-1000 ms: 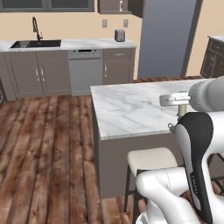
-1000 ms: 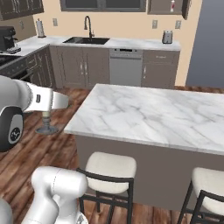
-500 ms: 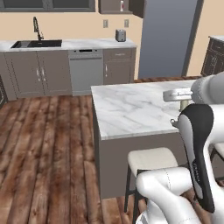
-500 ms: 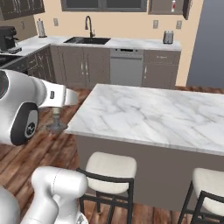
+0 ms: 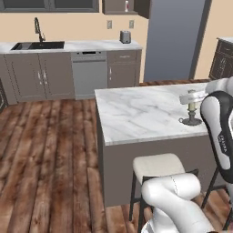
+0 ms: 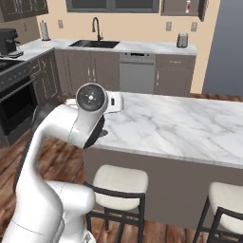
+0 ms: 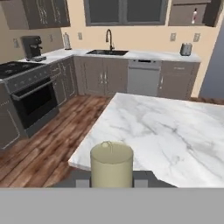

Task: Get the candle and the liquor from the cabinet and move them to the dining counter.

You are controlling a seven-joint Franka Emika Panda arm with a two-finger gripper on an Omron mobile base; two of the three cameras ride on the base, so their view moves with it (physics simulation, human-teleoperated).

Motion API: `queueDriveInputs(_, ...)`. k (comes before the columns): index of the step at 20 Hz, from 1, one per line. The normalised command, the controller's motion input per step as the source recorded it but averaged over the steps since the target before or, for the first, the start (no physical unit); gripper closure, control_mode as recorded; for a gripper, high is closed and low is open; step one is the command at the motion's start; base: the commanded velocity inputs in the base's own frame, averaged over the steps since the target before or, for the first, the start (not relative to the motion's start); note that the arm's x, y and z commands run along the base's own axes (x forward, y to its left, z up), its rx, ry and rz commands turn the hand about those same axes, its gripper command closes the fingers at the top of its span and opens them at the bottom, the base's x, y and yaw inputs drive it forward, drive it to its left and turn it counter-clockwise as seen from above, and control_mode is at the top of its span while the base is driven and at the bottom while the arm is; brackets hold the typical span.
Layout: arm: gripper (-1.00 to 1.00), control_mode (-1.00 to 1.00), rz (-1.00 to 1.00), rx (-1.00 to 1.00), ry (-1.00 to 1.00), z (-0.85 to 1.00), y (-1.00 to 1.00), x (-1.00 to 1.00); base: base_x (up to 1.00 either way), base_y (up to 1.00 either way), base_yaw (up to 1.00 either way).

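Observation:
The candle [image 5: 192,108], a pale olive stick in a dark holder with a round dish base, stands upright over the near right part of the dining counter [image 5: 136,113]. My gripper [image 5: 192,100] is shut on its stick, and the dish base is at or just above the marble. In the hand view the candle [image 7: 111,162] fills the bottom centre, with the dining counter [image 7: 166,127] beyond. The liquor [image 7: 194,15], a white bottle with a red cap, stands in the open dark cabinet [image 7: 183,14] on the far wall. From the right base view my arm hides the candle.
Cushioned stools [image 5: 159,166] [image 6: 118,181] stand at the island's near side. A wall counter with sink [image 5: 38,44] and toaster [image 5: 125,36] runs along the back. A stove [image 7: 26,87] is to the left and a grey fridge [image 5: 175,38] behind the island.
The arm has swung the candle from beside the island's edge to over its marble top and brought it lower. The grip has stayed the same.

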Motion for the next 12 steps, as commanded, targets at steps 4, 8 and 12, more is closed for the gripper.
queueDriveInputs(4, 1.00, -1.00, 0.35, 0.01, 0.00, -0.53, -0.30, 0.99, 0.00, 0.00, 0.00)
queueDriveInputs(8, 1.00, -1.00, 0.36, 0.00, 0.00, -0.57, -0.14, 1.00, 0.00, 0.00, 0.00)
queueDriveInputs(12, 1.00, -1.00, 0.33, 0.03, 0.00, -0.49, -0.10, 1.00, 0.00, 0.00, 0.00)
